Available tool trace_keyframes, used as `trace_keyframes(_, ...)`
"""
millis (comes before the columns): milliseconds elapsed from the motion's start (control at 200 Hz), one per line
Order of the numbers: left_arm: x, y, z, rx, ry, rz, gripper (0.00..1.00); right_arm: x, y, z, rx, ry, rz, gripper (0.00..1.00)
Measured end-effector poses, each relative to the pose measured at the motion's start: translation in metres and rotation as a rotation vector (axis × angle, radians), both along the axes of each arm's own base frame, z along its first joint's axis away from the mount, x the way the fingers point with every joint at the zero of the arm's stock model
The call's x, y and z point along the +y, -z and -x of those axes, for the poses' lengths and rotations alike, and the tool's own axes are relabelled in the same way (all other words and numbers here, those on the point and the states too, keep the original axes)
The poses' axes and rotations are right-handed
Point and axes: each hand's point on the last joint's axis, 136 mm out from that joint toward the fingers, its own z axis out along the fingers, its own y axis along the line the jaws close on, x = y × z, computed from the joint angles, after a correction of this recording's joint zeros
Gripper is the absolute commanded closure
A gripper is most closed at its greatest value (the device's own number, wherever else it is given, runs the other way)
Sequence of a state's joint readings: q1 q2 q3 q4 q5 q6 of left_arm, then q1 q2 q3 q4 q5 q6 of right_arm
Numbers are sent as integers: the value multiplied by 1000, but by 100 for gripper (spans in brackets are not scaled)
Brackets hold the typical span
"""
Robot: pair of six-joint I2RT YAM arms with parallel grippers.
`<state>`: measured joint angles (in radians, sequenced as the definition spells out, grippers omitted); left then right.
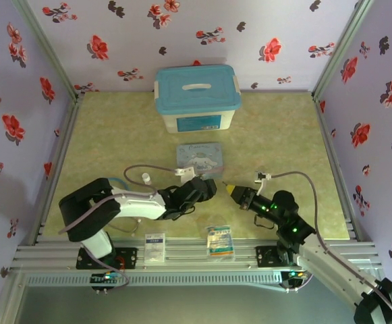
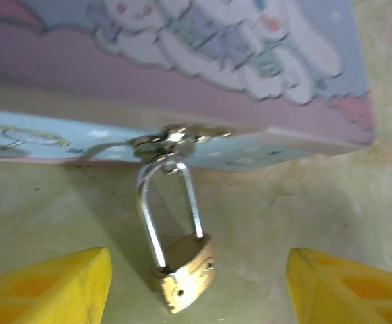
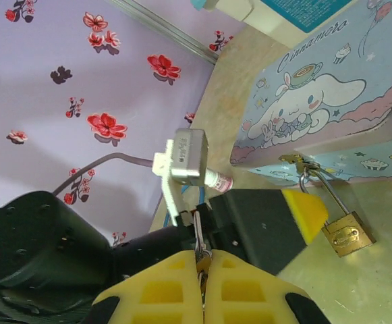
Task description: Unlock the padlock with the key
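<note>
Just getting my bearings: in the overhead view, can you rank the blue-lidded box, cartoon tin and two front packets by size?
Largest: blue-lidded box.
Next: cartoon tin.
Smallest: white packet and blue-and-yellow packet, which look about alike, so I leave them unranked.

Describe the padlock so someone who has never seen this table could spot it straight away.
Find the big blue-lidded box at the back of the table; a flat cartoon tin lies just in front of it. The padlock is hooked through the clasp on the tin's near edge. It is tiny and brass-gold with a thin silver shackle; the clasp it hangs from is brass-coloured too.
</note>
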<state>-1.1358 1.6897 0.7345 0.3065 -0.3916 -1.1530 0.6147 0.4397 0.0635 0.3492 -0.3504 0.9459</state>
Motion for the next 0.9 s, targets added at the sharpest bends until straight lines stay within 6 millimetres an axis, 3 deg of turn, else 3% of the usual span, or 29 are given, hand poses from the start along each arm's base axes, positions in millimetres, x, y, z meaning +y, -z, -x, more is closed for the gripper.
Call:
trace_keyframes(185,0,14,-1,15,-1,-28,35,-2,1,2,-3,3,-7,100)
trace_keyframes(350,-14,17,-6,8,10,-13,52,-5,2,1,0,13,-5,100)
trace_keyframes(485,-16,19,-7,3,7,-3,58,-5,5,1,11,15,2,100)
trace_keyframes(680,-17,22,-8,1,7,3,77,-6,7,0,17,19,7,100)
trace_keyframes(900,-21,20,-10,-8,8,28,91,-6,11,-1,31,24,17,100)
